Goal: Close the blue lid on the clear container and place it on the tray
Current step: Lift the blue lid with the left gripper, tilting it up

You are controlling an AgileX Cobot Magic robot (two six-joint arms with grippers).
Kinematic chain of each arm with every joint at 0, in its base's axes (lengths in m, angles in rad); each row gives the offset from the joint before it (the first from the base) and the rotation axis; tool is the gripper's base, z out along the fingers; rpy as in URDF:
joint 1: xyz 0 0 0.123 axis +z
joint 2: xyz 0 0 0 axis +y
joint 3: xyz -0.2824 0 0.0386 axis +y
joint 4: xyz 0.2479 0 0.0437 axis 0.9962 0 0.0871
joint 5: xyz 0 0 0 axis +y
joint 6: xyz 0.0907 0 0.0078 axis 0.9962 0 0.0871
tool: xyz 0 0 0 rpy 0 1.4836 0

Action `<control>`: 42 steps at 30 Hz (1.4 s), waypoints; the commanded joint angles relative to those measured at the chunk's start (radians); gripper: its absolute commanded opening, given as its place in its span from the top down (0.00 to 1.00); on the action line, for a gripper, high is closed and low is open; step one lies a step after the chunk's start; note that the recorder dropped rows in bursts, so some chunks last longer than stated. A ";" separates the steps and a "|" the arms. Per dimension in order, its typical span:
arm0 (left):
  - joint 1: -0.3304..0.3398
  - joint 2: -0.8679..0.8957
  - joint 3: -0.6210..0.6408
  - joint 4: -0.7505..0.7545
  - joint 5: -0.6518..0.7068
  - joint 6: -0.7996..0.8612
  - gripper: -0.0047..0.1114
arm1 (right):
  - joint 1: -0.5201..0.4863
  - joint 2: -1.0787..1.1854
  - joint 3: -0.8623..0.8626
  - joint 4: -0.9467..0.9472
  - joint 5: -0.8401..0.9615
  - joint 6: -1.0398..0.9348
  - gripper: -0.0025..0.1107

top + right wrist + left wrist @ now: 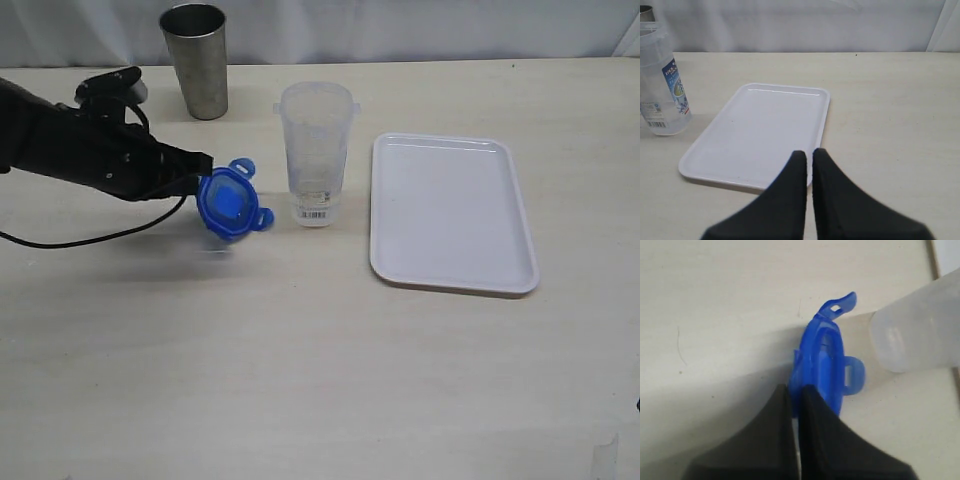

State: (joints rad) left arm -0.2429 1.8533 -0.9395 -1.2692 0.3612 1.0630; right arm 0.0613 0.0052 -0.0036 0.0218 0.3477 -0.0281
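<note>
Two tools show, and only the left tool is at work. Its jaws are pressed together on the rim of the small round blue plastic lid. The lid stands on edge in the pinch, snap flaps sticking out, and hangs clear of the pale worktop, with its shadow beneath. Just ahead of that tool, past the lid, stands the tall clear plastic container, upright and open-mouthed, near the lid but not touching it. Beyond the container lies the flat white rectangular tray, with nothing on it. A grey steel cup stands off to one side of the tool, apart from the rest. The right tool has its jaws pressed together on nothing and hovers short of the tray.

The step in hand looks like carrying the lid to the container; the closing is not yet done. Next, I judge, the lid must go above the container's mouth, turn flat and sit square on the rim before any pressing. Held by its edge alone, it could tilt or slip.
</note>
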 commanded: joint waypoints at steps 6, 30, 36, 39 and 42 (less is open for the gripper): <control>-0.002 -0.115 -0.004 0.067 -0.020 0.004 0.96 | -0.005 -0.005 0.004 -0.008 -0.003 -0.006 0.94; -0.002 -0.314 -0.070 0.108 -0.233 0.120 0.96 | -0.005 -0.005 0.004 -0.008 -0.003 -0.006 0.94; -0.002 -0.314 -0.155 0.108 -0.162 0.356 0.96 | -0.005 -0.005 0.004 -0.008 -0.003 -0.006 0.94; -0.002 -0.314 -0.192 0.108 -0.101 0.487 0.96 | -0.005 -0.005 0.004 -0.008 -0.003 -0.006 0.94; -0.014 -0.309 -0.227 0.108 -0.103 0.511 0.96 | -0.005 -0.005 0.004 -0.008 -0.003 -0.006 0.94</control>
State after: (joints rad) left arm -0.2449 1.5442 -1.1351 -1.1594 0.2493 1.5290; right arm 0.0613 0.0052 -0.0036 0.0218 0.3477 -0.0281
